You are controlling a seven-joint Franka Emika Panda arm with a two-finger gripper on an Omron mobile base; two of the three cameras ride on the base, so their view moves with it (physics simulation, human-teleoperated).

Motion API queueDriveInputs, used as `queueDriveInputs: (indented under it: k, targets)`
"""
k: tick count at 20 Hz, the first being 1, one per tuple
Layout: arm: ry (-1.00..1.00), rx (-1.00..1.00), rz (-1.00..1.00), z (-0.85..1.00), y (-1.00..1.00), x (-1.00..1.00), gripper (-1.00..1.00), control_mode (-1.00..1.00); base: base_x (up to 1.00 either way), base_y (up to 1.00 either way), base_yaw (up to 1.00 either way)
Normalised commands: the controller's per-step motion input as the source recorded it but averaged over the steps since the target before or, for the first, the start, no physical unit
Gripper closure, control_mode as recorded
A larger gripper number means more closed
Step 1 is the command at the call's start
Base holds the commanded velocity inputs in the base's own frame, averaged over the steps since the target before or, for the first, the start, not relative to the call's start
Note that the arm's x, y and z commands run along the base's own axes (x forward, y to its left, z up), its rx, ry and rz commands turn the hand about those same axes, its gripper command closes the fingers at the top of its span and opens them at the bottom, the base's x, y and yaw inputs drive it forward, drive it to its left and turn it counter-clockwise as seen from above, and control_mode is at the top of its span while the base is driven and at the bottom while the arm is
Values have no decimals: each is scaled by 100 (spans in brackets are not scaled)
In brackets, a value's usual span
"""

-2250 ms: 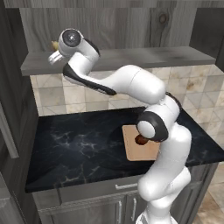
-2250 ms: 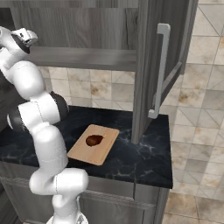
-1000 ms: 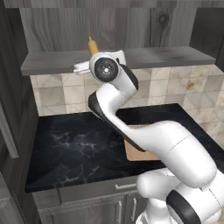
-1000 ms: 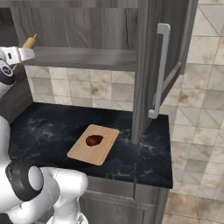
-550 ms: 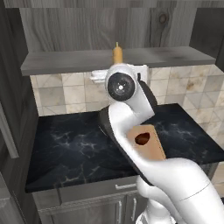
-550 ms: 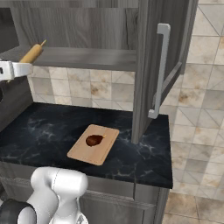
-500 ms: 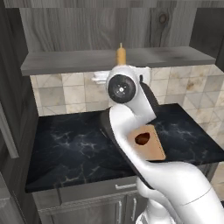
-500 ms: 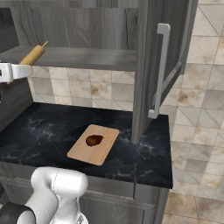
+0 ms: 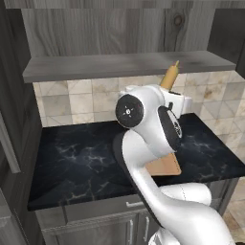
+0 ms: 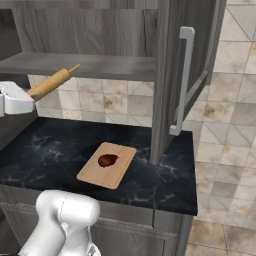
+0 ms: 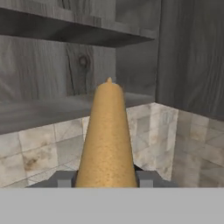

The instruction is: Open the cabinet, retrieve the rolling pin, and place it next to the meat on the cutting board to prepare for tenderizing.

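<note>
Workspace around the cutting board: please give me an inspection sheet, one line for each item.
Surface: dark marbled counter.
Cutting board: flat on the counter, before the open door.
Meat: on the board.
Rolling pin: held in the air, tilted, left of the board.
Cabinet: right door swung open; lower shelf bare where visible.
Clutter: nothing seen.
Gripper: shut on the rolling pin, a finger on each side.
Cables: nothing seen.
Surroundings: beige tiled wall, grey drawers below.

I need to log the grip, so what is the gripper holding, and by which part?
The gripper holds the rolling pin near one end; the rest juts out ahead.
</note>
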Motion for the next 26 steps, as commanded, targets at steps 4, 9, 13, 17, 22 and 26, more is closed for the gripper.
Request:
queueDriveInputs:
  k: [4,9,13,17,22,26]
  targets:
    - [0,10,-29,-46,-46,-41,100,-100,0,0,0]
    - [0,11,-20,-53,-49,-13,100,-100,0,0,0]
    - [0,13,-14,-55,-46,5,100,-100,0,0,0]
    - [0,14,-10,-56,-41,19,100,-100,0,0,0]
    - [0,10,-6,-59,-41,22,100,-100,0,0,0]
    - [0,8,-4,-52,-35,37,100,-100,0,0,0]
